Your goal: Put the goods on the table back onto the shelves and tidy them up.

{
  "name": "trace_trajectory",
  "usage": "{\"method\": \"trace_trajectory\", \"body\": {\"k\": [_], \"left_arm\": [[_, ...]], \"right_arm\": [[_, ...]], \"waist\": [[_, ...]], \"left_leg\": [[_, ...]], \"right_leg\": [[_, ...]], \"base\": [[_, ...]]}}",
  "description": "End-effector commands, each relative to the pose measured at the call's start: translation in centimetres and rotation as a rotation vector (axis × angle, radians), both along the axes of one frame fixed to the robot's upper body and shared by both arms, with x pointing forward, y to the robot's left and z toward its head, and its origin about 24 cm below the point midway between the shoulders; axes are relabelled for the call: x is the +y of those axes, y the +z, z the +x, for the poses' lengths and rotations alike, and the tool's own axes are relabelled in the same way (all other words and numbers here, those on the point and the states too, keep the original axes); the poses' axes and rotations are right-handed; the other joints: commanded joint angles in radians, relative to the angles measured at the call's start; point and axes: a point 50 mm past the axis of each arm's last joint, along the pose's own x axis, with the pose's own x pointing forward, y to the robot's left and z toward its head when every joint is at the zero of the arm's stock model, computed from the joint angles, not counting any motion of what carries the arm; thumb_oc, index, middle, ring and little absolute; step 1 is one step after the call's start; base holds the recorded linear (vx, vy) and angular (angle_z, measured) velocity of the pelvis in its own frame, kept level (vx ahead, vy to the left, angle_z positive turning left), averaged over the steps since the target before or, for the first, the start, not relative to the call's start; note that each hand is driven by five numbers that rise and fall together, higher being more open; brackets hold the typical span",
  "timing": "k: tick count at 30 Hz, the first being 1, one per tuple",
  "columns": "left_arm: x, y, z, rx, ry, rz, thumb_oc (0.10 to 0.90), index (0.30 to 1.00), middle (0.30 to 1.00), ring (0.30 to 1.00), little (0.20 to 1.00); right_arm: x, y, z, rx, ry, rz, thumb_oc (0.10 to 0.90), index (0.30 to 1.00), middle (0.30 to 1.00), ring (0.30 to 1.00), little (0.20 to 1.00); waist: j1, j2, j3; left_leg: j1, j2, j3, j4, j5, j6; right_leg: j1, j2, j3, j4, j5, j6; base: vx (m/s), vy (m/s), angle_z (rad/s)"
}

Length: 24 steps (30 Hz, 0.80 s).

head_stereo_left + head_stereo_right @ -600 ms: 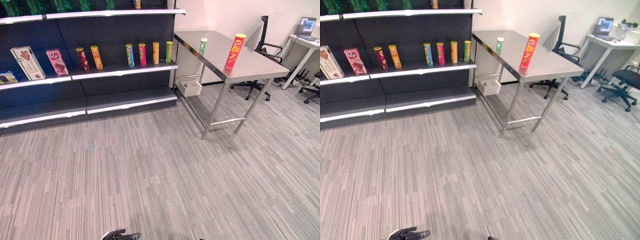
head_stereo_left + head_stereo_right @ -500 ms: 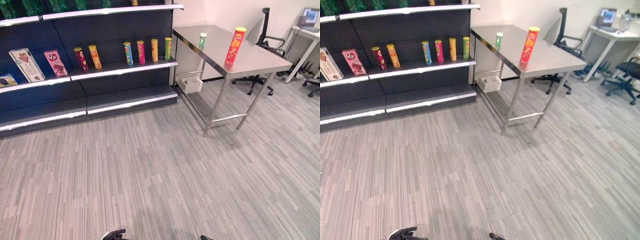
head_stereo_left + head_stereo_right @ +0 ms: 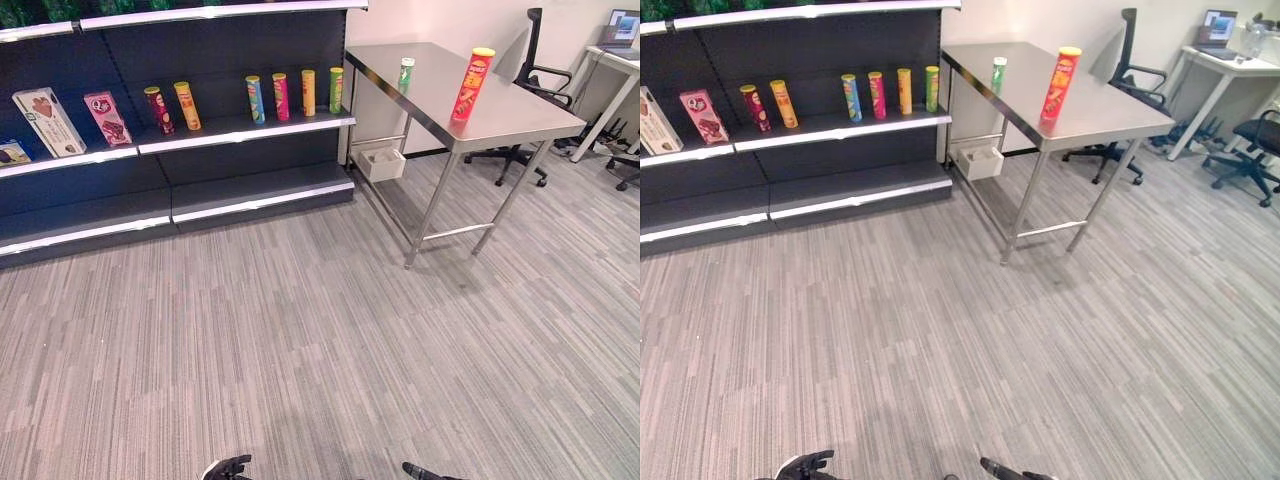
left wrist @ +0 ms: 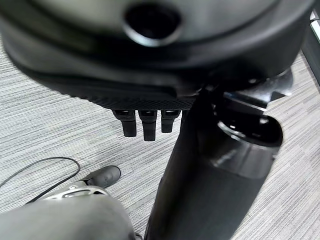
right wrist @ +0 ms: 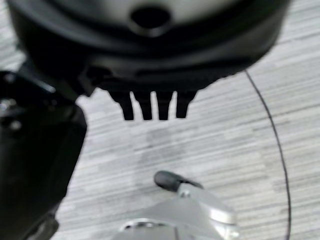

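red can (image 3: 471, 84) on table (image 3: 520, 115), left hand (image 4: 145, 122) empty

Both hands are cut off by the bottom edge of the eye views, the left hand (image 3: 228, 468) showing just a few dark fingers and the right hand (image 3: 425, 471) a dark sliver, so their pose cannot be read there. The green bottles (image 3: 40, 10) on the top shelf (image 3: 215, 12) are cropped by the upper edge, and the print on the red can (image 3: 472, 84) and the small green can (image 3: 406, 76) on the table (image 3: 520, 115) is too small to make out. The white box (image 3: 650, 120) on the middle shelf (image 3: 840, 125) is cut by the left edge in the right eye view.
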Motion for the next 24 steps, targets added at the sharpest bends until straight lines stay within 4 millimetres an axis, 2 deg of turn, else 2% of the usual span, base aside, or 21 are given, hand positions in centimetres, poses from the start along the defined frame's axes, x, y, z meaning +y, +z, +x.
{"method": "trace_trajectory", "body": {"k": [1,4,5,6,7,9,10,12,13,14,15,16,18,20,21,23,24], "left_arm": [[1.2,1.0,2.7,-0.099,0.013,0.030,0.800,0.900,0.900,0.900,0.900],[1.2,1.1,2.8,-0.104,0.021,0.030,0.800,0.900,0.900,0.900,0.900],[1.3,1.1,3.0,-0.110,0.027,0.033,0.800,0.900,0.900,0.900,0.900],[1.3,1.4,3.7,-0.139,0.037,0.032,0.800,0.900,0.900,0.900,0.900],[1.3,1.4,3.7,-0.139,0.037,0.032,0.800,0.900,0.900,0.900,0.900],[1.1,2.0,5.0,-0.194,0.040,0.027,0.800,0.900,0.900,0.900,0.900],[1.0,2.2,5.5,-0.211,0.040,0.020,0.800,0.900,0.900,0.900,0.900],[1.0,2.2,5.6,-0.214,0.054,0.021,0.800,0.900,0.900,0.900,0.900],[1.0,2.2,5.6,-0.219,0.073,0.013,0.800,0.900,0.900,0.900,0.900],[1.0,2.2,5.6,-0.218,0.073,0.013,0.800,0.900,0.900,0.900,0.900],[0.8,2.0,5.2,-0.206,0.083,0.007,0.800,0.900,0.900,0.900,0.900],[0.7,1.7,4.5,-0.185,0.088,0.003,0.800,0.900,0.900,0.900,0.900],[0.9,1.5,4.0,-0.172,0.091,0.009,0.800,0.900,0.900,0.900,0.900],[1.1,1.4,3.5,-0.159,0.108,0.012,0.800,0.900,0.900,0.900,0.900],[1.2,1.3,3.1,-0.147,0.117,0.013,0.800,0.900,0.900,0.900,0.900],[1.8,1.1,2.3,-0.131,0.141,0.026,0.800,0.900,0.900,0.900,0.900],[2.4,1.1,1.8,-0.115,0.150,0.045,0.800,0.900,0.900,0.900,0.900]], "right_arm": [[-0.9,0.5,1.6,-0.023,0.082,-0.036,0.800,0.900,0.900,0.900,0.900],[-0.9,0.5,1.3,-0.009,0.091,-0.039,0.800,0.900,0.900,0.900,0.900],[-1.0,0.4,1.1,-0.006,0.076,-0.040,0.800,0.900,0.900,0.900,0.900],[-1.1,0.5,1.2,-0.009,0.066,-0.042,0.800,0.900,0.900,0.900,0.900],[-1.1,0.5,1.2,-0.009,0.066,-0.042,0.800,0.900,0.900,0.900,0.900],[-1.5,0.6,1.5,-0.017,0.066,-0.053,0.800,0.900,0.900,0.900,0.900],[-1.6,0.8,1.8,-0.025,0.066,-0.056,0.800,0.900,0.900,0.900,0.900],[-1.8,0.9,2.1,-0.032,0.059,-0.067,0.800,0.900,0.900,0.900,0.900],[-2.0,1.0,2.2,-0.041,0.042,-0.068,0.800,0.900,0.900,0.900,0.900],[-2.0,1.0,2.2,-0.041,0.042,-0.068,0.800,0.900,0.900,0.900,0.900],[-2.0,1.1,2.5,-0.062,0.015,-0.061,0.800,0.900,0.900,0.900,0.900],[-2.0,1.2,2.8,-0.080,0.007,-0.058,0.800,0.900,0.900,0.900,0.900],[-2.4,1.5,3.4,-0.093,0.023,-0.079,0.800,0.900,0.900,0.900,0.900],[-2.3,1.5,3.5,-0.089,0.043,-0.076,0.800,0.900,0.900,0.900,0.900],[-2.0,1.3,3.4,-0.085,0.050,-0.073,0.800,0.900,0.900,0.900,0.900],[-1.6,1.2,3.4,-0.085,0.048,-0.059,0.800,0.900,0.900,0.900,0.900],[-1.0,1.0,3.4,-0.081,0.070,-0.045,0.800,0.900,0.900,0.900,0.900]], "waist": [[0.002,-0.035,-0.009],[0.001,-0.039,0.001],[0.001,-0.042,0.011],[0.006,-0.050,0.033],[0.005,-0.049,0.032],[0.024,-0.055,0.085],[0.028,-0.059,0.097],[0.031,-0.067,0.105],[0.037,-0.062,0.101],[0.037,-0.063,0.102],[0.043,-0.062,0.096],[0.058,-0.042,0.077],[0.091,-0.025,0.074],[0.094,-0.021,0.062],[0.096,-0.018,0.050],[0.106,-0.030,0.024],[0.115,-0.049,0.001]], "left_leg": [[-0.047,0.039,-0.023,0.050,-0.006,-0.067],[-0.068,0.046,-0.029,0.087,-0.014,-0.070],[-0.092,0.053,-0.034,0.131,-0.021,-0.073],[-0.155,0.060,-0.048,0.234,-0.015,-0.083],[-0.159,0.062,-0.049,0.240,-0.017,-0.083],[-0.299,0.085,-0.110,0.482,0.087,-0.106],[-0.341,0.079,-0.129,0.537,0.122,-0.103],[-0.410,0.075,-0.127,0.593,0.105,-0.089],[-0.433,0.064,-0.121,0.539,0.083,-0.079],[-0.431,0.063,-0.120,0.539,0.081,-0.078],[-0.430,0.062,-0.104,0.458,0.057,-0.070],[-0.414,0.079,-0.085,0.206,0.130,-0.085],[-0.465,0.100,-0.082,0.010,0.235,-0.119],[-0.440,0.103,-0.073,-0.027,0.237,-0.116],[-0.424,0.108,-0.058,-0.028,0.264,-0.117],[-0.407,0.092,-0.047,-0.015,0.265,-0.107],[-0.397,0.074,-0.036,0.012,0.240,-0.086]], "right_leg": [[0.042,-0.059,-0.013,0.017,-0.066,0.084],[0.033,-0.056,-0.012,0.026,-0.069,0.076],[0.026,-0.053,-0.008,0.035,-0.076,0.069],[0.020,-0.050,0.001,0.048,-0.084,0.054],[0.019,-0.049,0.000,0.049,-0.084,0.054],[0.024,-0.029,0.005,0.063,-0.092,0.018],[0.022,-0.026,0.000,0.063,-0.093,0.012],[0.032,-0.022,-0.008,0.057,-0.107,0.005],[0.038,-0.018,-0.011,0.050,-0.114,0.010],[0.041,-0.019,-0.011,0.049,-0.115,0.011],[0.055,-0.021,-0.009,0.032,-0.121,0.024],[0.076,-0.009,-0.004,0.015,-0.137,0.038],[0.122,-0.001,0.008,0.013,-0.178,0.048],[0.137,0.002,0.015,0.013,-0.187,0.060],[0.149,0.002,0.020,0.013,-0.195,0.064],[0.170,-0.021,0.036,0.013,-0.206,0.076],[0.176,-0.054,0.046,0.051,-0.215,0.088]], "base": [[0.02,-0.070,0.00],[0.02,-0.081,-0.01],[-0.03,-0.157,0.01],[-0.03,-0.131,-0.01],[-0.05,-0.163,-0.07],[-0.05,-0.168,-0.24],[0.00,-0.148,-0.06],[0.11,-0.092,0.18],[0.13,-0.021,0.01],[0.21,0.026,-0.12],[0.35,0.110,-0.16],[0.46,0.150,-0.15],[0.45,0.153,-0.10],[0.31,0.099,0.01],[0.41,0.149,-0.27],[0.46,0.179,-0.38],[0.61,0.261,-0.57]]}}
